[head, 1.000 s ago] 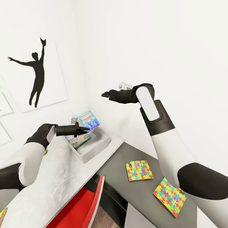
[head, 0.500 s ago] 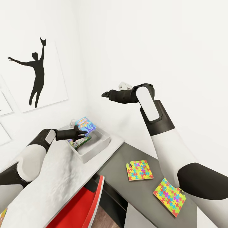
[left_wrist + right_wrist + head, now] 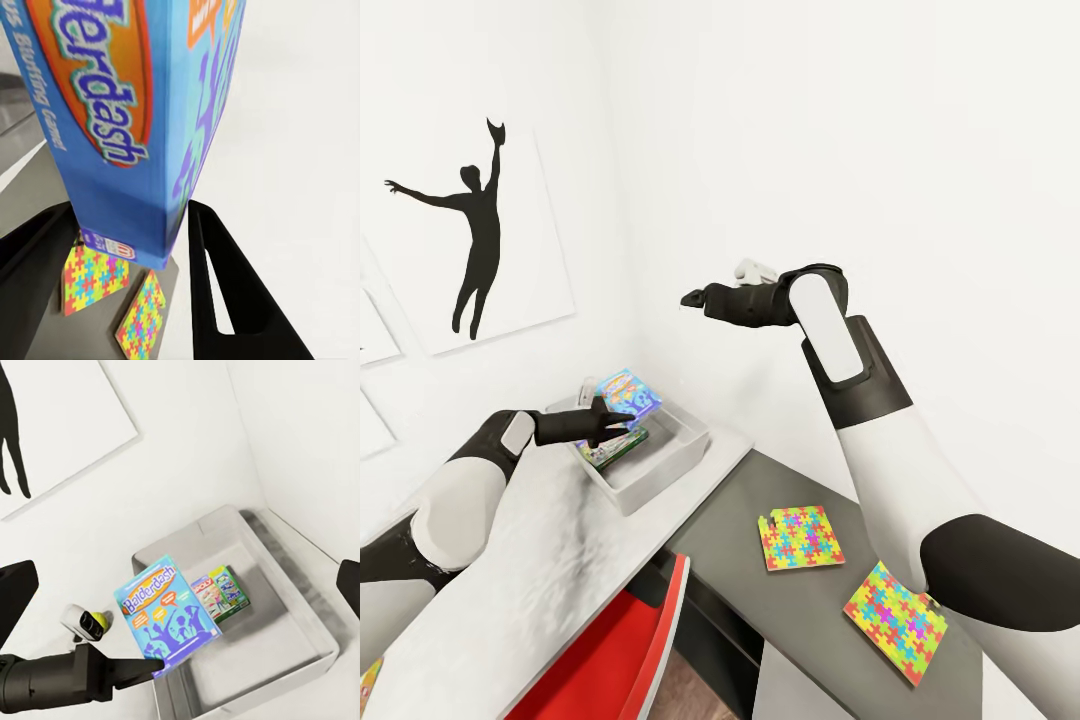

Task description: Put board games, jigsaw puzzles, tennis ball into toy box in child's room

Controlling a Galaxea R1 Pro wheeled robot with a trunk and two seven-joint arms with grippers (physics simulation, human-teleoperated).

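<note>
Left arm reaching forward, fingers [image 3: 217, 300] clamped on something, right gripper [image 3: 693, 297] raised high, fingers spread apart

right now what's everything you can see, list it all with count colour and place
blue board game: 1, bright blue with orange print, held over the toy box
green-edged board game: 1, lying inside the toy box
toy box: 1, light grey, on the pale table by the wall corner
jigsaw puzzles: 2, multicoloured, flat on the dark grey cabinet top
tennis ball: 1, yellow-green, beside the toy box
table: 1, pale grey mottled
chair: 1, red, under the table
wall pictures: 3, one with a black silhouette, two partly in view
left gripper: shut on the blue board game
right gripper: raised above the toy box, open
</note>
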